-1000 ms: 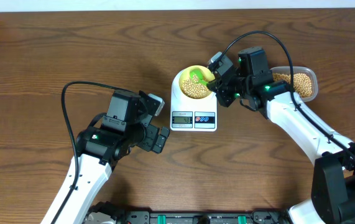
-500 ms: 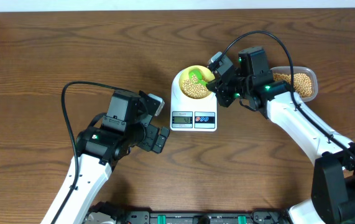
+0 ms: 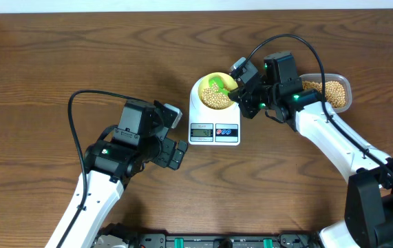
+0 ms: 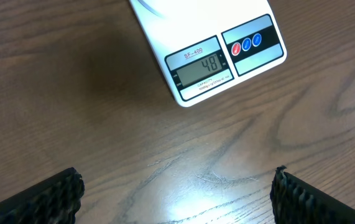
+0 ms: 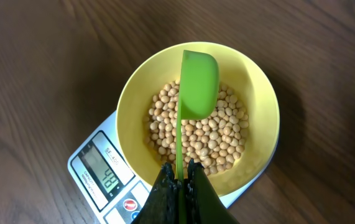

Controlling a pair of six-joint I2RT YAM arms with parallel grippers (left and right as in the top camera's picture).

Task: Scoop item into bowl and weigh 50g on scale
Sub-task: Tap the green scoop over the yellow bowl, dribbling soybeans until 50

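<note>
The pale yellow bowl [image 3: 215,91] stands on the white scale [image 3: 214,128] and holds tan beans [image 5: 205,134]. The scale's display [image 4: 202,66] reads 48. My right gripper [image 5: 180,169] is shut on the handle of a green scoop [image 5: 199,83], held tilted on its side over the bowl [image 5: 258,87]; in the overhead view the gripper [image 3: 246,88] sits at the bowl's right rim. My left gripper [image 4: 177,190] is open and empty, well above the wood in front of the scale [image 4: 158,18], at lower left of it in the overhead view [image 3: 174,153].
A clear plastic tub [image 3: 328,91] of more beans stands behind the right arm, right of the scale. The right arm's cable loops above the tub. Bare wooden table [image 3: 79,55] surrounds everything.
</note>
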